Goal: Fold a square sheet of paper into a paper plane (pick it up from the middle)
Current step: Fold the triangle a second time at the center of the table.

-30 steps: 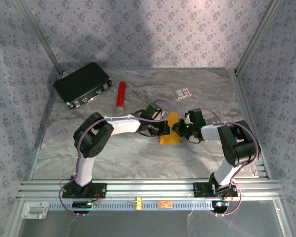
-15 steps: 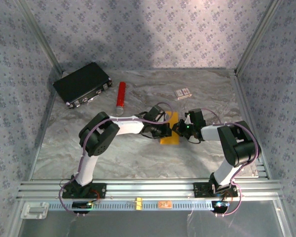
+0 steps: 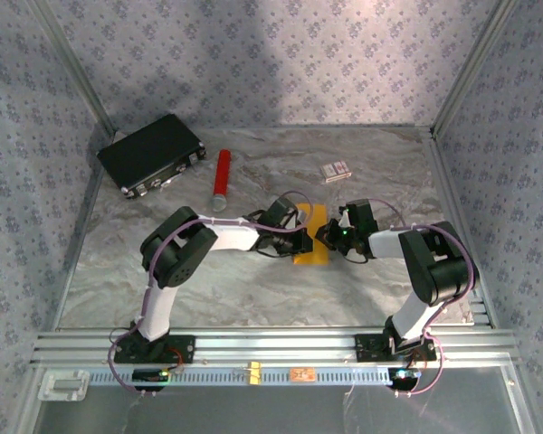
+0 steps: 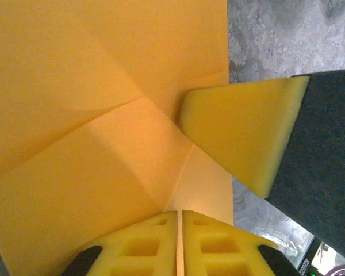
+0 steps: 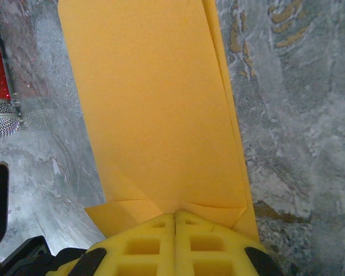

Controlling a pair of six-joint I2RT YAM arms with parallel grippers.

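The square sheet of paper (image 3: 312, 254) lies mid-table as a narrow orange-yellow strip, folded over and marked with diagonal creases (image 4: 75, 115). My left gripper (image 3: 298, 240) reaches in from the strip's left. Its yellow jaws (image 4: 179, 214) are all but together, with a thin raised fold of the paper between them. My right gripper (image 3: 327, 237) comes in from the right, shut, its tips pinching the near end of the flat paper (image 5: 155, 103). One right finger (image 4: 241, 132) lies on the paper beside the left jaws.
A black case (image 3: 152, 152) sits at the back left. Beside it lies a red cylinder (image 3: 222, 178) with a silver end (image 5: 0, 118). A small white-and-red box (image 3: 336, 170) is at the back, right of centre. Patterned walls close three sides.
My left arm's elbow and wrist have shifted a little over the paper, and its jaws have eased slightly. The right arm and the paper have stayed put.
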